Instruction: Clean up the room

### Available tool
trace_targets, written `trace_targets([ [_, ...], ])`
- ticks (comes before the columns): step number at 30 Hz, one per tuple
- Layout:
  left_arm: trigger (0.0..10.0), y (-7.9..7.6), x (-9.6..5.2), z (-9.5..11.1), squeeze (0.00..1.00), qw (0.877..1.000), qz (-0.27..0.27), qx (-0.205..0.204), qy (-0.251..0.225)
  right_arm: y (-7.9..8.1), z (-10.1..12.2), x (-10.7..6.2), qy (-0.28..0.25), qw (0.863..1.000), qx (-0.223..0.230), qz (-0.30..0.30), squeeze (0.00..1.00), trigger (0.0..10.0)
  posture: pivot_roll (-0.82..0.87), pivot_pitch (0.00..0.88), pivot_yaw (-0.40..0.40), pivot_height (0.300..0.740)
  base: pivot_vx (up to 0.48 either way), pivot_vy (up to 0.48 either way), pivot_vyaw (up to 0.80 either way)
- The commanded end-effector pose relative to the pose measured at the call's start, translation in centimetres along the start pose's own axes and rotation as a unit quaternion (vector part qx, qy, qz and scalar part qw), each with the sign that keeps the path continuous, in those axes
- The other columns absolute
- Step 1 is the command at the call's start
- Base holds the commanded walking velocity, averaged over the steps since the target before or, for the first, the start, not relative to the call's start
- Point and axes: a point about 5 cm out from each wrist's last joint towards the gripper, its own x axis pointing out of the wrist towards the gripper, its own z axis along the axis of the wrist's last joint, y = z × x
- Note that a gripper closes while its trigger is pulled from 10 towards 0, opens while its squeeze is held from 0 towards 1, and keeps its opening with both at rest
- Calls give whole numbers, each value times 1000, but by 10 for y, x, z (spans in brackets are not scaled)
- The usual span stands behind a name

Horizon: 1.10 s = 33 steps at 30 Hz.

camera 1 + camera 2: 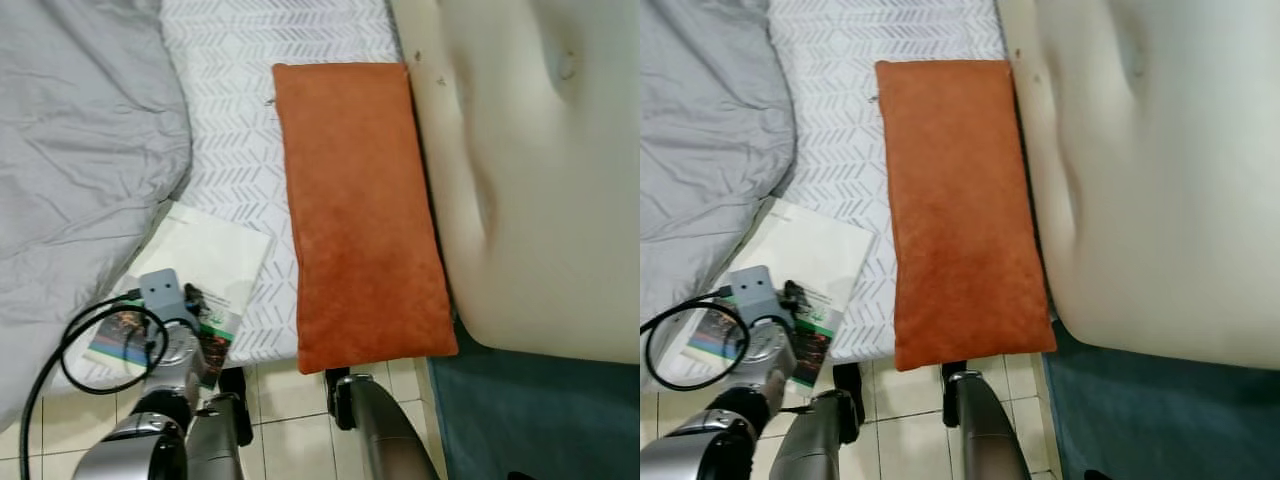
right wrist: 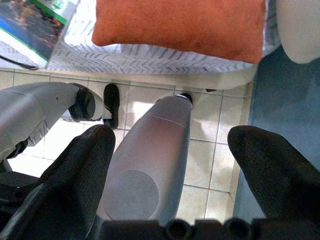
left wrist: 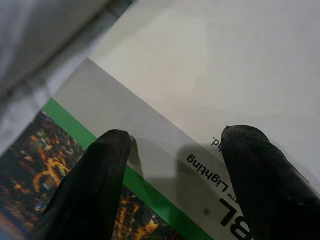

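Observation:
A white booklet [image 1: 205, 262] with a green stripe and a dark photo lies on the bed's near edge, beside the grey blanket. My left wrist, with its grey camera box and black cable loop, hovers over the booklet's near end. In the left wrist view my left gripper [image 3: 172, 142] is open just above the booklet's cover [image 3: 200, 75], one finger [image 3: 100, 170] on each side of the printed title. An orange cushion [image 1: 360, 210] lies lengthwise on the sheet to the right. My right gripper [image 2: 172, 145] is open and empty, high over the floor in front of the bed.
A crumpled grey blanket [image 1: 80, 150] covers the bed's left side. A large cream padded headboard stands right of the cushion. Below it is a teal rug [image 1: 540, 420]. Cream floor tiles [image 1: 290, 400] run along the bed's edge by my legs.

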Motion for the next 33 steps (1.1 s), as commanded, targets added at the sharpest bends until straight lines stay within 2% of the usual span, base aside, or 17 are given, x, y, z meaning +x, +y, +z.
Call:
trace_targets([
  [1, 10000, -7, -15, -38, 0, 997, -20, 16, 74, -1, -9, -2, 25, 1000, 4, -1, 0, 10000, -407, 663, -108, 740, 0, 0, 0],
  [2, 10000, -17, -16, -35, 0, 996, -38, 17, 75, -1, -9, -2, 25, 1000, 3, -1, 0, 10000, -411, 659, -110, 740, 0, 0, 0],
  [3, 10000, -17, -16, -35, 0, 996, -38, 17, 75, -1, -9, -2, 25, 1000, 3, -1, 0, 10000, -411, 659, -110, 740, 0, 0, 0],
  [4, 10000, -35, -16, -27, 0, 996, -61, 13, 70, -1, -9, -3, 25, 1000, 1, -1, 0, 10000, -411, 659, -105, 740, 0, 0, 0],
  [5, 10000, -41, -16, -23, 0, 995, -68, 7, 69, -1, -9, -3, 26, 1000, 0, -2, 0, 10000, -411, 659, -105, 740, 0, 0, 0],
  [8, 10000, -49, -16, -18, 0, 995, -77, -5, 69, -1, -11, -4, 28, 1000, 0, -3, 0, 10000, -406, 659, -98, 740, 0, 0, 0],
  [10, 10000, -62, -16, -8, 0, 993, -86, -30, 69, -1, -12, -3, 29, 1000, -1, -3, 0, 10000, -414, 651, -98, 740, 0, 0, 0],
  [14, 10000, -66, -12, 5, 0, 994, -83, -49, 59, 0, -11, -2, 26, 1000, -5, -3, 0, 10000, -420, 648, -99, 740, 0, 0, 0],
  [17, 10000, -71, -7, 25, 0, 992, -86, -81, 41, -3, -11, -3, 26, 1000, -8, -5, 0, 10000, -412, 648, -94, 740, 0, 0, 0],
  [21, 10000, -80, -11, 26, 0, 985, -99, -129, 49, -3, -14, -2, 29, 1000, -9, -1, 0, 10000, -391, 653, -91, 740, 0, 0, 0],
  [25, 10000, -96, -16, 39, 0, 980, -129, -152, 9, -2, -12, 1, 24, 1000, -10, 1, 0, 10000, -376, 652, -90, 740, 0, 0, 0],
  [26, 10000, -96, -16, 39, 0, 980, -129, -152, 9, -2, -12, 1, 24, 1000, -10, 1, 0, 10000, -376, 652, -90, 740, 0, 0, 0],
  [27, 10000, -102, -19, 47, 0, 977, -144, -155, -19, -2, -12, 2, 22, 1000, -9, 1, 0, 10000, -363, 655, -86, 740, 0, 0, 0],
  [29, 10000, -97, -22, 52, 0, 978, -149, -124, -72, -2, -12, 4, 20, 1000, -8, 3, 0, 10000, -352, 653, -86, 740, 0, 0, 0],
  [31, 10000, -83, -28, 52, 0, 977, -148, -84, -128, -2, -12, 5, 17, 1000, -6, 5, 0, 10000, -333, 652, -82, 740, 0, 0, 0],
  [32, 10000, -83, -28, 52, 0, 977, -148, -84, -128, -2, -12, 5, 17, 1000, -6, 5, 0, 10000, -333, 652, -82, 740, 0, 0, 0],
  [33, 10000, -66, -35, 50, 0, 974, -145, -43, -166, -2, -13, 7, 15, 1000, -5, 7, 0, 10000, -324, 652, -80, 740, 0, 0, 0],
])
